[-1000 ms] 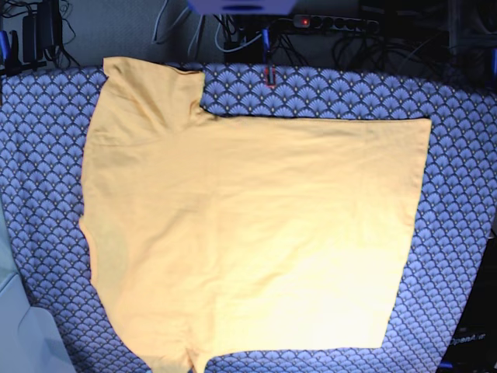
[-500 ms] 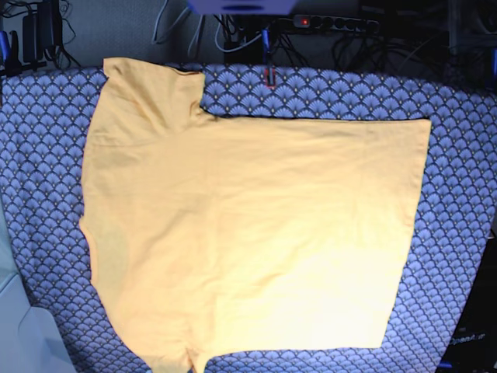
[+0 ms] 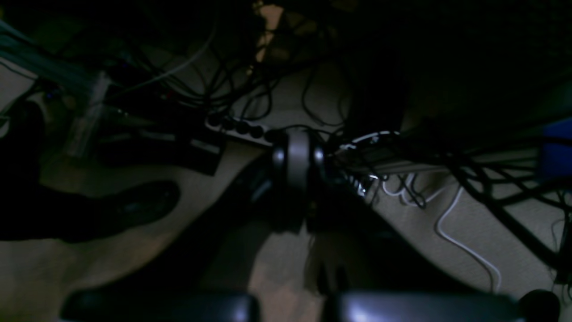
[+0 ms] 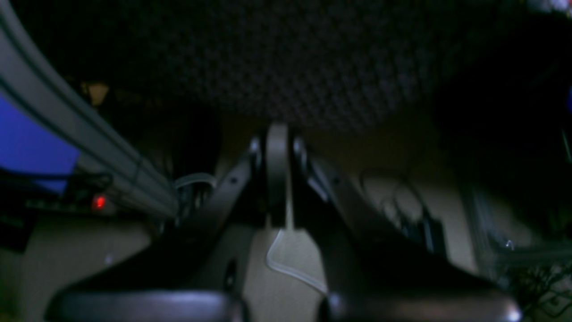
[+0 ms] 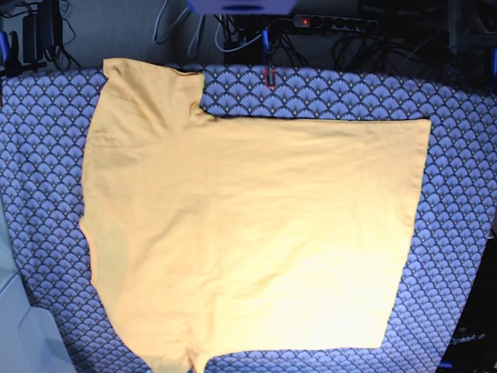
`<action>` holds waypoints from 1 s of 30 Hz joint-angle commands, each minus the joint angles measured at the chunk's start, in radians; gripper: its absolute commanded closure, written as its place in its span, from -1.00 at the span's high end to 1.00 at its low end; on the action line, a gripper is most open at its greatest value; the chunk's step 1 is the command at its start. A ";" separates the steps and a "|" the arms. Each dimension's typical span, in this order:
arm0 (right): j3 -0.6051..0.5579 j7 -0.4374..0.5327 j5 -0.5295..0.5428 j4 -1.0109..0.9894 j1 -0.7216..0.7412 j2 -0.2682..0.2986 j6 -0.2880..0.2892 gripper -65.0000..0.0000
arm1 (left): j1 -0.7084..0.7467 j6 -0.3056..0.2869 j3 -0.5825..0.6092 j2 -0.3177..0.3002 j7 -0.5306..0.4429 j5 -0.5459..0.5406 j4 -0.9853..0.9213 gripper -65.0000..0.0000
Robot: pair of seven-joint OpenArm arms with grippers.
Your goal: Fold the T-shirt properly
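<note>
The yellow-orange T-shirt (image 5: 248,233) lies spread flat on the blue-grey scale-patterned table cloth (image 5: 458,155). One sleeve (image 5: 151,89) points to the far left corner, and the other runs off the near edge. Neither gripper shows in the base view. In the left wrist view my left gripper (image 3: 298,147) is shut and empty, hanging over a dark floor. In the right wrist view my right gripper (image 4: 277,138) is shut and empty, beyond the table's edge. The T-shirt does not show in either wrist view.
A power strip with a red light (image 5: 326,22) and cables lie behind the table's far edge. The left wrist view shows tangled cables (image 3: 464,246) on the floor. The right wrist view shows a grey rail (image 4: 89,143) and a red light (image 4: 98,202).
</note>
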 commanded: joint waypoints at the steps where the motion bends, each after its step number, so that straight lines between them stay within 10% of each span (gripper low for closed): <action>1: 0.020 0.030 0.005 0.085 -0.060 0.003 0.004 -1.00 | 0.061 0.001 0.000 -0.003 -0.033 -0.003 0.052 -1.00; 8: 0.035 -0.279 0.006 0.607 -0.230 0.003 0.005 -1.00 | 0.425 0.013 -0.002 -0.017 -0.005 -0.046 0.735 -1.00; 20: 0.032 -0.799 0.006 1.132 -0.243 0.009 0.013 -1.00 | 0.699 0.032 -0.140 -0.256 0.486 -0.314 1.561 -1.00; 30: 0.251 -1.339 0.442 1.184 -0.002 0.014 0.369 -0.82 | 0.655 0.105 -0.500 -0.213 1.041 -0.324 1.861 -1.00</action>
